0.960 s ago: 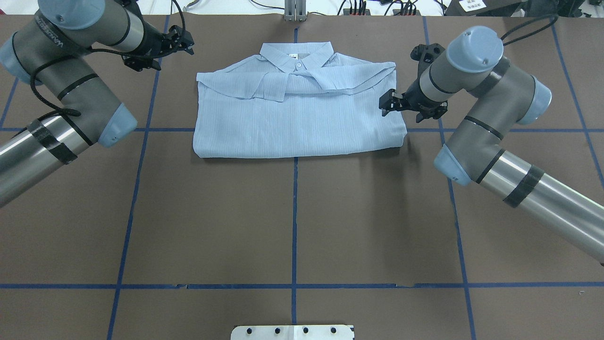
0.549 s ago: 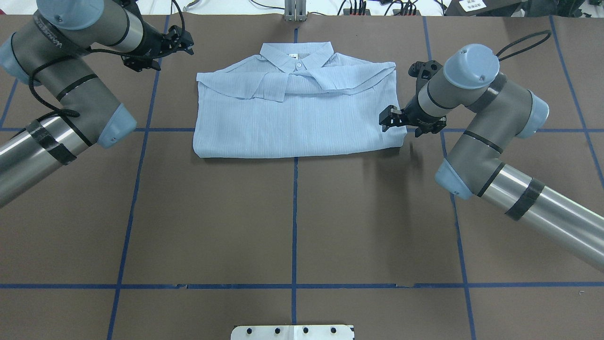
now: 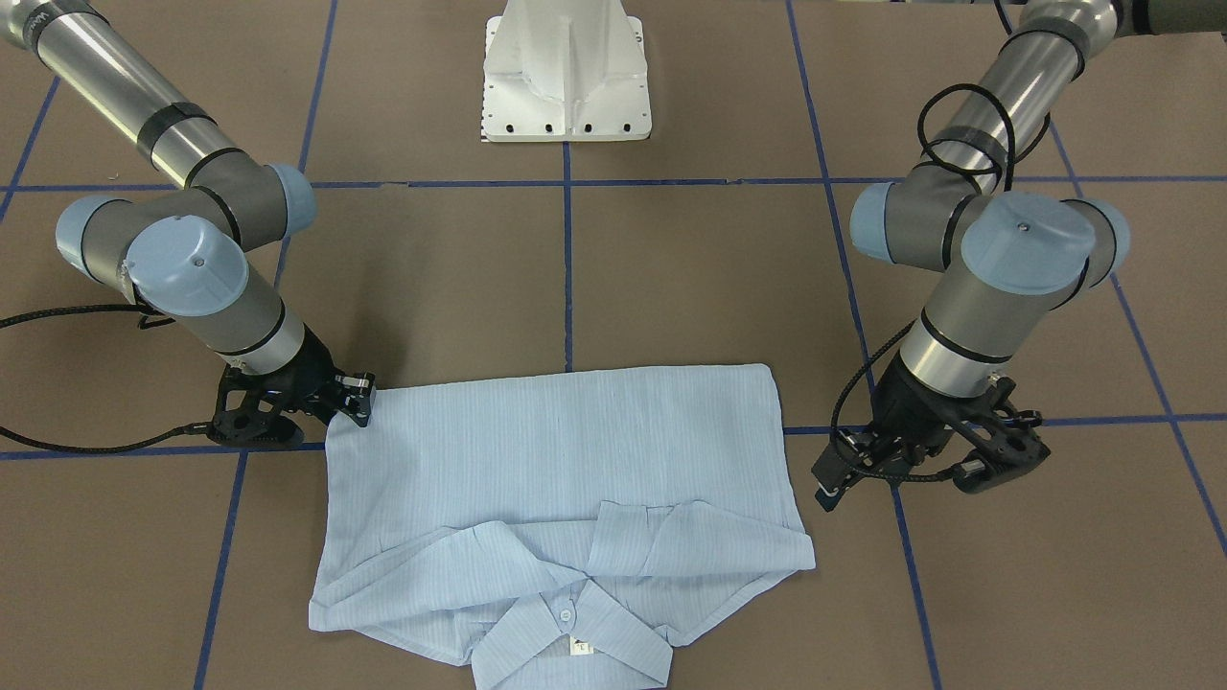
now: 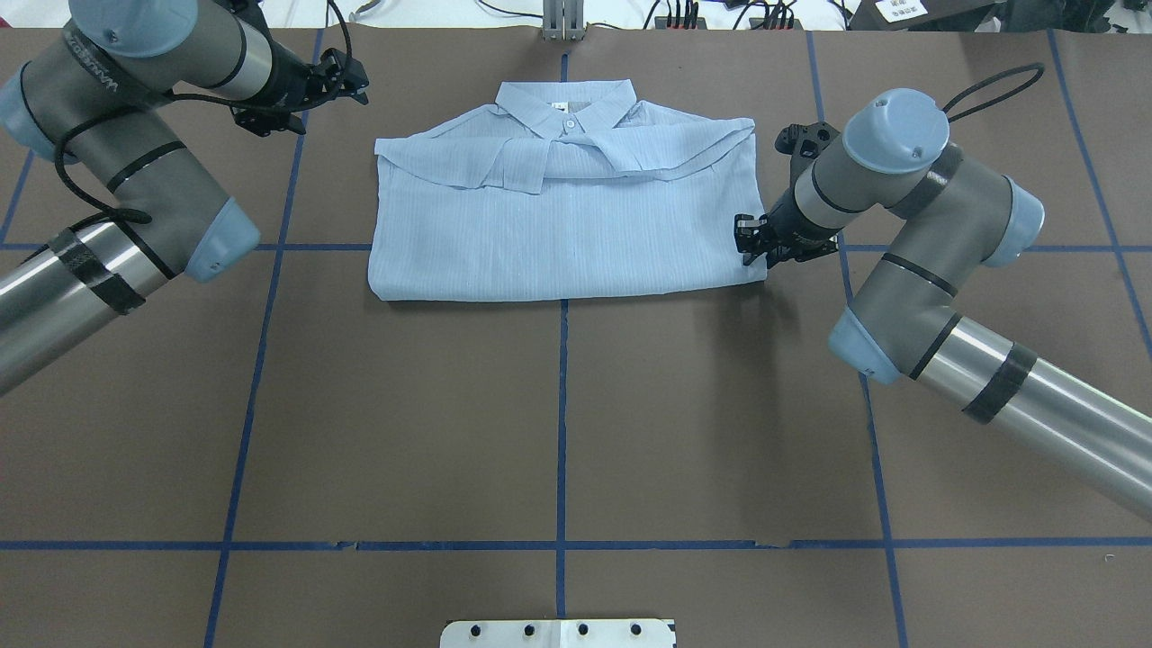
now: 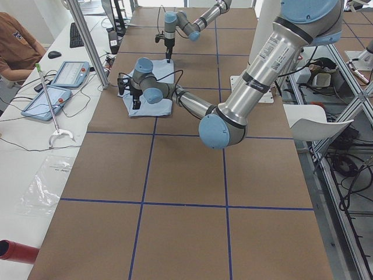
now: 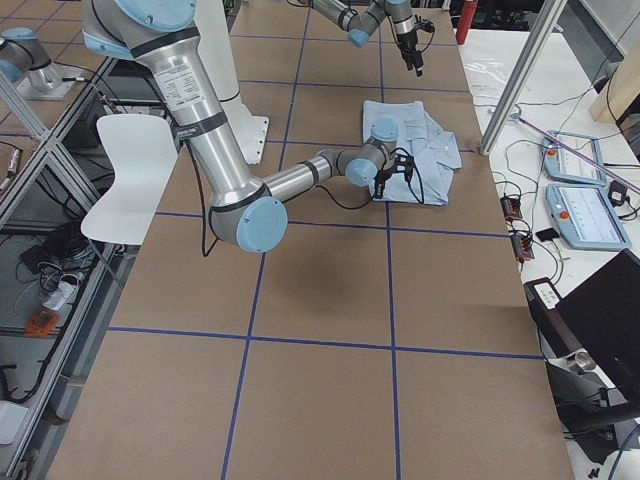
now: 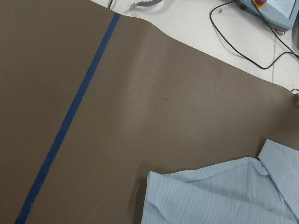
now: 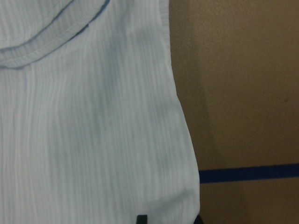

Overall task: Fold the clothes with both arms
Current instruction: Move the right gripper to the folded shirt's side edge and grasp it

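Note:
The light blue striped shirt lies folded flat at the far middle of the table, collar away from me, sleeves folded across the chest; it also shows in the front view. My right gripper is low at the shirt's near right corner, closing, its fingertips either side of the hem in the right wrist view, and at that corner in the front view. My left gripper is open and empty above bare table, off the shirt's far left shoulder, apart from it.
The brown mat carries a grid of blue tape lines. The white pedestal base stands at the near edge. An aluminium post stands behind the collar. Tablets and cables lie on the white bench beyond the far edge.
My right gripper has moved along the shirt's right edge toward its near right corner and come lower. The left arm and the shirt have hardly moved.

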`<action>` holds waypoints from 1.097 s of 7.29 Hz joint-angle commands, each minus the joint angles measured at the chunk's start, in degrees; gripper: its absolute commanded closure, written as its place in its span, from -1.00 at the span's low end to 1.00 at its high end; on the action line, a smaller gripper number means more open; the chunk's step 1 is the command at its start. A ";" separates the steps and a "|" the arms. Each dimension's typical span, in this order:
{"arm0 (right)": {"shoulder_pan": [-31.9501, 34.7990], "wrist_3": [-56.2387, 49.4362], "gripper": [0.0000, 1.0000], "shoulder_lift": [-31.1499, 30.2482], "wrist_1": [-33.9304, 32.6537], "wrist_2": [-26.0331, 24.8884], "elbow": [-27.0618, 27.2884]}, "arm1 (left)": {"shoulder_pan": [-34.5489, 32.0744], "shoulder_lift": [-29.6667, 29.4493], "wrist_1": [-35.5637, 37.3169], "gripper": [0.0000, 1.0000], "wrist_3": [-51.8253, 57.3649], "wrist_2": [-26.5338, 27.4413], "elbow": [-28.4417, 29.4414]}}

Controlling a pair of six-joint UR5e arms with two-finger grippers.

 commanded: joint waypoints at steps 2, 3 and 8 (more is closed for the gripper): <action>0.72 0.03 1.00 -2.75 -0.09 4.42 4.78 | -0.26 0.09 0.00 -0.99 -0.30 0.01 -0.26; 0.64 0.03 1.00 -5.99 0.09 4.35 8.29 | -0.26 0.09 0.00 -0.99 -0.39 0.10 -0.35; -6.71 0.03 1.00 -35.58 0.35 4.70 39.02 | -0.35 5.53 7.38 -0.99 -3.54 0.54 -13.52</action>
